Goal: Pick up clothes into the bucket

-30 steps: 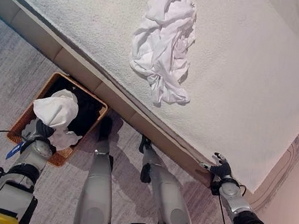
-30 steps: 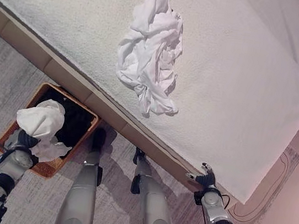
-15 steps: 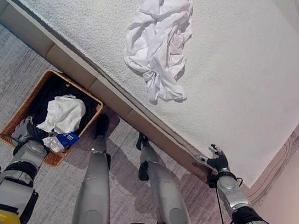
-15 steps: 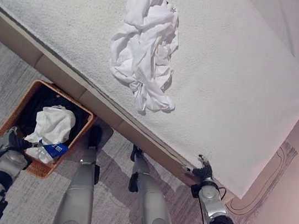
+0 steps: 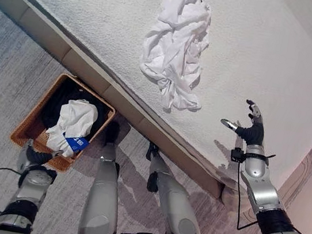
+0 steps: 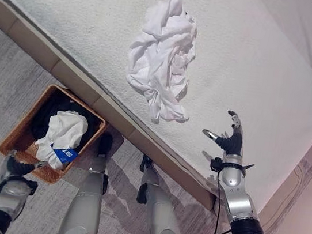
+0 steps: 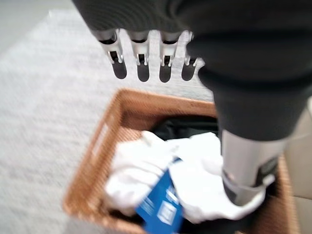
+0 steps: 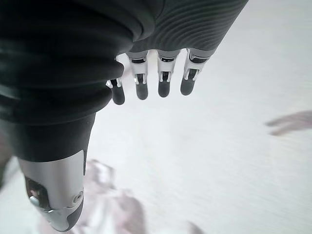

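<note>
**Right hand raised over the bed, white heap yet to be taken**

Right hand (image 5: 251, 128), right-centre of the head views: fingers spread and straight, thumb apart, holding nothing. It hangs over the pale textured bedcover (image 5: 280, 59), near the mattress edge. In its own wrist view the fingers (image 8: 164, 83) point out over bare cover, with a blurred edge of white cloth low in the frame.

Left hand (image 5: 30, 154), lower left: just outside the near rim of the wicker basket (image 5: 34, 121). Its wrist view shows the fingers (image 7: 142, 66) straight and empty above the basket.

Basket on the grey carpet (image 5: 12, 67) against the bed base. Inside: a white garment (image 5: 77, 122) with a blue tag (image 5: 77, 142), lying on dark clothing (image 5: 65, 96).

Remaining piece: a crumpled white garment heap (image 5: 178, 44), upper centre, on the bed, well apart from the right hand and up-left of it.

Handling, by judgement: light, limp, thin cloth; it will sag and trail. Best gathered at the bunched middle, where folds stack thick, not at the twisted tail at the lower end.

Unclear: whether the heap is one garment or several; what the dark clothing in the basket is.
</note>
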`<state>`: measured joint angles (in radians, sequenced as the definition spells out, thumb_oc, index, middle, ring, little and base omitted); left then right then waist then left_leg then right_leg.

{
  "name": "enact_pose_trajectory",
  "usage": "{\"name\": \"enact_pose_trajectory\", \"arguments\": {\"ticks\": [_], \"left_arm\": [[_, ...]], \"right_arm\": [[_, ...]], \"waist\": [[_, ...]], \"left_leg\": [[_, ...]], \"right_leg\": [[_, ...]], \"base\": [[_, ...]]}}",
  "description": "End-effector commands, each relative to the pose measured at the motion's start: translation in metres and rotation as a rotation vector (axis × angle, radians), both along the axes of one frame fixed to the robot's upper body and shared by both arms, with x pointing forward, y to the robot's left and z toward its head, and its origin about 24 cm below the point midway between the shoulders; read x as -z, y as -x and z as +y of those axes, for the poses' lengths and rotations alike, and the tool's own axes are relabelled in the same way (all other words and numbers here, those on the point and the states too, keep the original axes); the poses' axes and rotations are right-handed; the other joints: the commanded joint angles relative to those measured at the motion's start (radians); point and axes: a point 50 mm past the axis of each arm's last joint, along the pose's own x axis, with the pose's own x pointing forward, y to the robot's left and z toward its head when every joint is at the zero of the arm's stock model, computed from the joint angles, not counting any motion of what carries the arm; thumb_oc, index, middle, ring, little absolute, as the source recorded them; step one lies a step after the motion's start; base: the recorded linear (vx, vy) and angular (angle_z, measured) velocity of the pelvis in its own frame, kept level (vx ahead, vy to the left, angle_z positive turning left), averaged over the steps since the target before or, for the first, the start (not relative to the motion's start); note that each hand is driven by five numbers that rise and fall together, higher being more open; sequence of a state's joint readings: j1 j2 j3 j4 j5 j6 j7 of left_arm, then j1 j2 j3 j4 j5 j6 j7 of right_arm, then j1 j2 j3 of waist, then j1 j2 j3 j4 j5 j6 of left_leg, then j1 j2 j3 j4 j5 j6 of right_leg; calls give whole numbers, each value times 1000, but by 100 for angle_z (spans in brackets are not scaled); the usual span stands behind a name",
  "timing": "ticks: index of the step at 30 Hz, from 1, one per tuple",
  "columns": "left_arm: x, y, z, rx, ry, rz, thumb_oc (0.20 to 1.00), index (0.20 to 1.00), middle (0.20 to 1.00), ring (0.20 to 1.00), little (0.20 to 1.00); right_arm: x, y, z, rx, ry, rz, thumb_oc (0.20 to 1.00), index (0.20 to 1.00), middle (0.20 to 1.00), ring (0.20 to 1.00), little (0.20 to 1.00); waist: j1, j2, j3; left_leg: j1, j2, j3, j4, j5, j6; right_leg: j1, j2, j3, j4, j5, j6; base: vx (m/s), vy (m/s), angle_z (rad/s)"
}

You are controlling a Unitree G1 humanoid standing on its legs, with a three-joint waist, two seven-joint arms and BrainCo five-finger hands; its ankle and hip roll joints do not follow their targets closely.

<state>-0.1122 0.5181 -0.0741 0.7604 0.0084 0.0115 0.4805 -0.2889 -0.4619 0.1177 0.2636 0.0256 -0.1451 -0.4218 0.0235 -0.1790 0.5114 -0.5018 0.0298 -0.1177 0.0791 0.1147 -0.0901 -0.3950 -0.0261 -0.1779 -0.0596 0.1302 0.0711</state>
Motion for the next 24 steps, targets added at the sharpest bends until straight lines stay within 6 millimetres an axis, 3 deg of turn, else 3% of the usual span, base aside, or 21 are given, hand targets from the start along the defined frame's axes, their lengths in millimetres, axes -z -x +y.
{"name": "enact_pose_trajectory", "arguments": {"ticks": [1, 5, 10, 13, 17, 20, 24], "left_arm": [[11, -7, -24, 95, 83, 12, 1000, 1000, 1000, 1000, 1000], [38, -11, -92, 329, 257, 93, 1000, 1000, 1000, 1000, 1000], [41, -15, -132, 530, 262, 132, 1000, 1000, 1000, 1000, 1000], [41, -16, -143, 522, 362, 111, 1000, 1000, 1000, 1000, 1000], [39, -18, -143, 418, 486, 38, 1000, 1000, 1000, 1000, 1000], [38, -17, -139, 306, 575, -23, 1000, 1000, 1000, 1000, 1000], [37, -19, -135, 262, 588, -50, 1000, 1000, 1000, 1000, 1000]], "right_arm": [[-43, -10, -14, 47, 92, -150, 1000, 1000, 1000, 1000, 1000], [-69, -43, -11, 80, 153, -143, 1000, 1000, 1000, 1000, 1000], [-116, -82, -26, 188, 207, -102, 1000, 1000, 1000, 1000, 1000], [-141, -94, -37, 251, 195, -61, 1000, 1000, 1000, 1000, 1000], [-164, -100, -45, 303, 216, -24, 1000, 1000, 1000, 1000, 1000], [-170, -101, -49, 333, 252, 17, 1000, 1000, 1000, 1000, 1000], [-176, -96, -69, 401, 321, 93, 1000, 1000, 1000, 1000, 1000]], "waist": [[30, 35, 9], [53, 79, 9], [81, 124, 9], [104, 152, 9], [133, 182, 9], [152, 200, 9], [172, 225, 9]], "left_leg": [[5, -63, 8, 17, -26, 77], [17, -71, -3, 3, -20, 79], [-11, -85, -22, 11, -10, 83], [-32, -93, -43, 12, -5, 83], [-71, -95, -76, -12, 20, 82], [-99, -94, -95, -32, 38, 80], [-134, -95, -117, -53, 59, 75]], "right_leg": [[-61, -52, 28, 109, 19, 35], [-71, -63, 17, 158, -19, 27], [-126, -80, 12, 239, -59, 15], [-160, -88, 1, 281, -83, 7], [-211, -93, -13, 299, -91, 6], [-246, -91, -24, 306, -90, 6], [-290, -92, -38, 320, -93, 6]], "base": [[20, -3, 12], [43, -17, 9], [28, -21, 16], [42, -36, 14], [41, -80, 19], [34, -82, 16], [19, -50, 22]]}}
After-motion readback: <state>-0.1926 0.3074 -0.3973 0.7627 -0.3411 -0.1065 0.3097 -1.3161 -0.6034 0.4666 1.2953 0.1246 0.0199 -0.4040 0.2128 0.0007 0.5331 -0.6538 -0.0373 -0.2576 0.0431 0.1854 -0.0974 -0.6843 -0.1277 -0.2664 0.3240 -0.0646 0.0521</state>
